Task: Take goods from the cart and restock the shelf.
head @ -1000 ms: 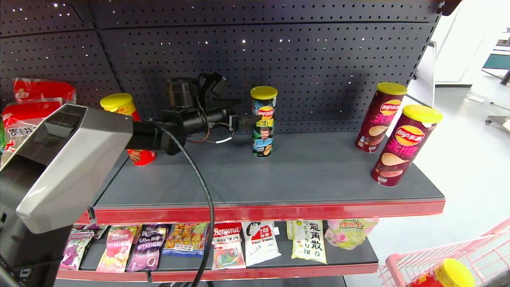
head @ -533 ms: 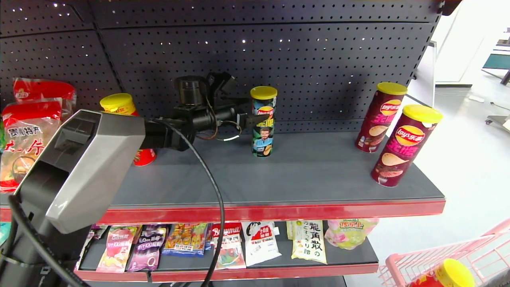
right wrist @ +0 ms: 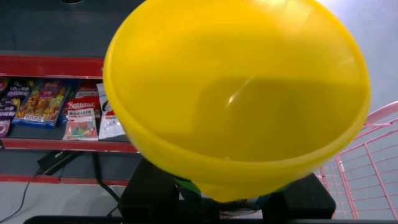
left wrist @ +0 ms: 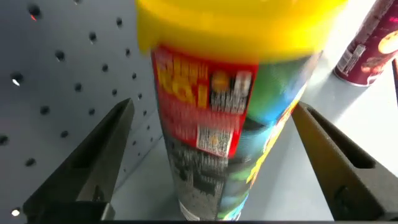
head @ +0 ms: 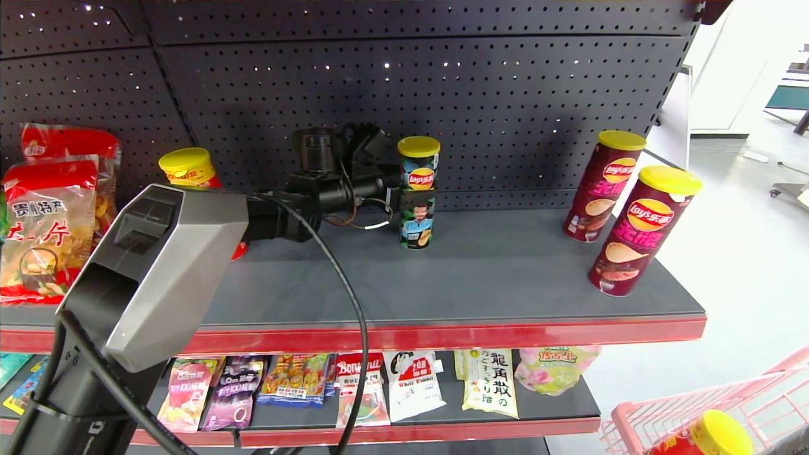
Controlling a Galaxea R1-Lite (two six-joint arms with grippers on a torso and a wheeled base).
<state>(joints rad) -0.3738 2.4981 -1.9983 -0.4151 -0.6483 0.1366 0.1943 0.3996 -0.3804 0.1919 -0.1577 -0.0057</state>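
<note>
A yellow-lidded chip can with blue-green cartoon print (head: 418, 193) stands upright at the back middle of the grey upper shelf (head: 442, 284). My left gripper (head: 404, 189) is at its mid-height, open, one finger on each side. In the left wrist view the can (left wrist: 217, 118) sits between the two fingers (left wrist: 93, 168) with a gap on either side. My right gripper (right wrist: 230, 202) is shut on another can, whose yellow lid (right wrist: 236, 87) faces the camera. A yellow-lidded can (head: 711, 436) shows low at the right, at the pink cart (head: 695, 398).
Two maroon cans (head: 603, 186) (head: 638, 230) stand at the shelf's right end. A red can (head: 193, 170) stands behind my left arm, and snack bags (head: 44, 221) lean at the far left. Packets (head: 354, 385) line the lower shelf. Pegboard (head: 442, 95) backs the shelf.
My left arm has moved right along the shelf, bringing its open fingers from just left of the cartoon can to either side of it. The can has stayed put.
</note>
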